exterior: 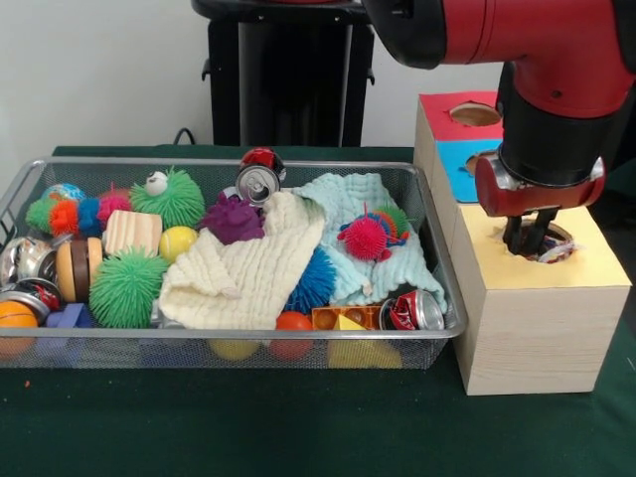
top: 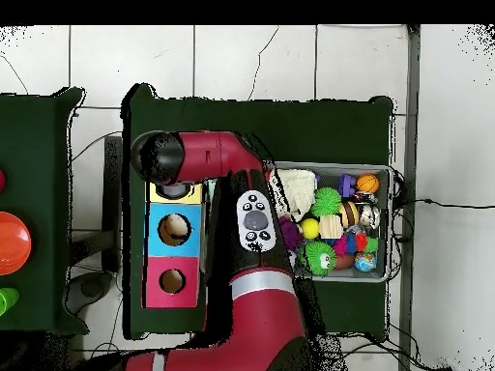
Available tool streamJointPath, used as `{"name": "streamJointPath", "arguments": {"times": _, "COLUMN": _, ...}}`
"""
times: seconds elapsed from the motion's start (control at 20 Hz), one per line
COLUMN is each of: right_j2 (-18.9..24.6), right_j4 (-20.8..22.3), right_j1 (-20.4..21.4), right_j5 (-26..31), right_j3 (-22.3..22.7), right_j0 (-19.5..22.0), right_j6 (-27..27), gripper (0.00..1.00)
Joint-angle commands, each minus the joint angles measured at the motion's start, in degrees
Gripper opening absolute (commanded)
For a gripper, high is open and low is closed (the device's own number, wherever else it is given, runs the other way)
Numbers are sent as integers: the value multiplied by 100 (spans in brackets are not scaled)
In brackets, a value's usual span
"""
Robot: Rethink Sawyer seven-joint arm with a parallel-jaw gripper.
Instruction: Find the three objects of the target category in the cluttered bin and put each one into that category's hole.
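Crumpled spotted wad (exterior: 553, 248), at right of frame in the yellow box's hole (exterior: 562, 251), looks light and squashy, best pinched mid-bulk; gripper (exterior: 527, 239) fingers nearly together over it, whether gripping I cannot tell.

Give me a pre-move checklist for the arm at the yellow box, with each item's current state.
1. Gripper over the yellow-topped box's hole: ok, tips sit at its rim.
2. Spotted wad released into the hole: cannot tell, only a scrap of something shows at the tips.
3. Gripper open or shut: nearly shut.
4. More spotted wads showing in the bin: not ok, none visible; the cream cloth and pale green cloth may hide them.
5. Red and blue cut-outs unblocked: ok.
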State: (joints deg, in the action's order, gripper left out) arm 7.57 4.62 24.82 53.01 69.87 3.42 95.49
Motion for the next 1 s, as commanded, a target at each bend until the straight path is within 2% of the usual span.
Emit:
{"name": "streamJointPath", "arguments": {"times": 0.05, "right_j2": -652, "right_j4": 858, "right_j1": 345, "right_j5": -1103, "right_j3": 1334, "right_j0": 154, "right_j6": 606, "gripper": 100}}
{"name": "streamJointPath", "arguments": {"times": 0.35, "right_j2": -871, "right_j4": 838, "right_j1": 471, "right_j5": -1457, "right_j3": 1431, "right_j0": 21, "right_j6": 814, "gripper": 100}}
{"name": "streamJointPath", "arguments": {"times": 0.65, "right_j2": -876, "right_j4": 772, "right_j1": 704, "right_j5": -1846, "right_j3": 1818, "right_j0": 137, "right_j6": 591, "gripper": 100}}
{"name": "streamJointPath", "arguments": {"times": 1.0, "right_j2": -833, "right_j4": 717, "right_j1": 784, "right_j5": -1720, "right_j3": 1861, "right_j0": 201, "right_j6": 428, "gripper": 100}}
